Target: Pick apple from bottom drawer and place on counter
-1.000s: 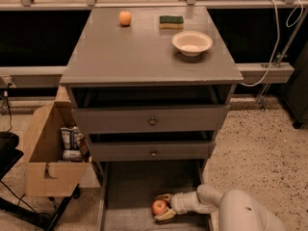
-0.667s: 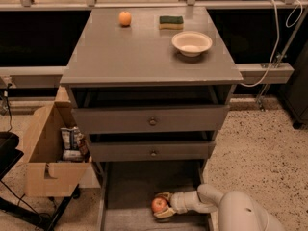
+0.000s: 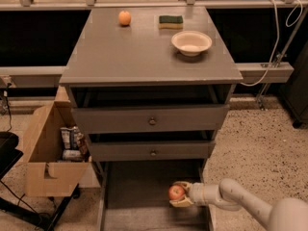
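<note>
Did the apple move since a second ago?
Yes. The apple, held in the gripper, has gone up and right in the picture, nearer the lower knob, over the bottom drawer.

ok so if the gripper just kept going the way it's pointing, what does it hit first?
The apple, which sits between the fingers of the gripper in the bottom drawer. Past it, probably the drawer's side wall at picture left, though depth is unclear.

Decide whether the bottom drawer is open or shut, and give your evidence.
Open. The bottom drawer is pulled out beneath the two knobbed drawers, its floor exposed, and the gripper sits inside it, jaws around the apple.
</note>
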